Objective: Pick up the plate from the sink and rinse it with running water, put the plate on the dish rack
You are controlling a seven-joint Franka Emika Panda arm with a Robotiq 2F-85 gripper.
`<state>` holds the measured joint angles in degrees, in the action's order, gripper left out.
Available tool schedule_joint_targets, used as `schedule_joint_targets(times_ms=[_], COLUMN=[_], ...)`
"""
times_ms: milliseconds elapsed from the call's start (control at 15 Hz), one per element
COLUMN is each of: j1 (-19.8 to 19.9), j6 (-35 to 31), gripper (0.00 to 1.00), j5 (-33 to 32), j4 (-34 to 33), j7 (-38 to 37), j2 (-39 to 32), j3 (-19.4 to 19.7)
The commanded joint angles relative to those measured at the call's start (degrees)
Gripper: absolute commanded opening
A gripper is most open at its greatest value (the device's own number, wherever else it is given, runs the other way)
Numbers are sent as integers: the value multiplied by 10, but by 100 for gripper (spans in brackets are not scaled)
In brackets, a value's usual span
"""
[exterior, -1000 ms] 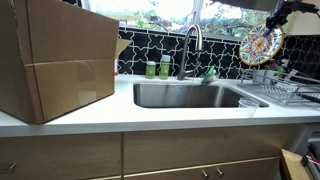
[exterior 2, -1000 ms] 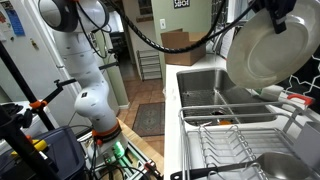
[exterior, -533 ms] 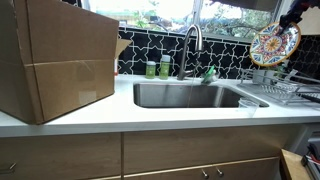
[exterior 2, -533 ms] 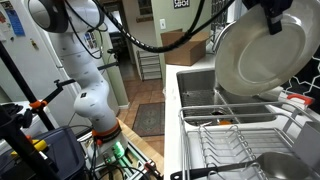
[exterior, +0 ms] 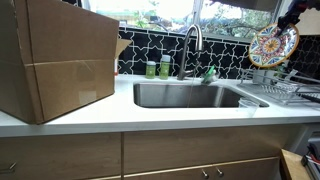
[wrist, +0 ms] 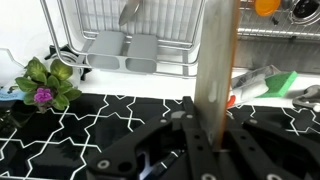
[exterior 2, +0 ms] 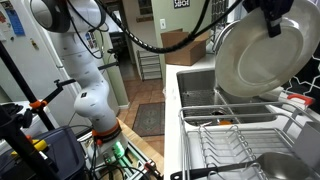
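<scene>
My gripper (exterior 2: 272, 20): my 2 fingers are squeezed tight on the top edge of the plate (exterior: 273, 46). In the wrist view my gripper (wrist: 212, 128) hugs the plate from both sides.
The plate: it hangs in the air from my gripper, standing on its edge and tipped a bit.
Painted side: in an exterior view it shows yellow in the middle with red and blue around it.
Back side: in an exterior view the plate (exterior 2: 255, 58) shows a plain white back.
Edge: in the wrist view the plate (wrist: 218, 55) looks like a thin strip, seen from its edge.
Where the plate is: out of the sink (exterior: 190, 96), off to one side of it, high over the dish rack (exterior: 274, 90). It touches only me.
The sink: a shiny steel bowl set in the white counter (exterior: 150, 117). A tall bent faucet (exterior: 192, 42) stands behind it.
The dish rack: silver wires, sitting on the counter just beside the sink.
Other things: a big brown box (exterior: 55, 60) sits on the counter at the other end of the sink. 2 green bottles (exterior: 158, 68) stand near the faucet. A little plant (wrist: 45, 84) with a purple flower shows in the wrist view.
</scene>
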<state>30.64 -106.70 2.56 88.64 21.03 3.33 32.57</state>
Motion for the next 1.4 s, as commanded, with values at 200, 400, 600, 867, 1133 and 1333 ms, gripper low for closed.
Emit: schedule_joint_targets(times_ms=[200,400,600,867,1133,1333], j1=[0,0,-3,-6,-7,-6], j6=[79,74,72,60,56,46], gripper=[3,3,3,3,3,3], j5=[-103,-138,-156,-157,-143,-133], j4=[3,18,41,86,110,120], j7=[37,44,27,22,8,2], j2=[21,25,28,35,34,33], j3=[11,17,17,15,16,18])
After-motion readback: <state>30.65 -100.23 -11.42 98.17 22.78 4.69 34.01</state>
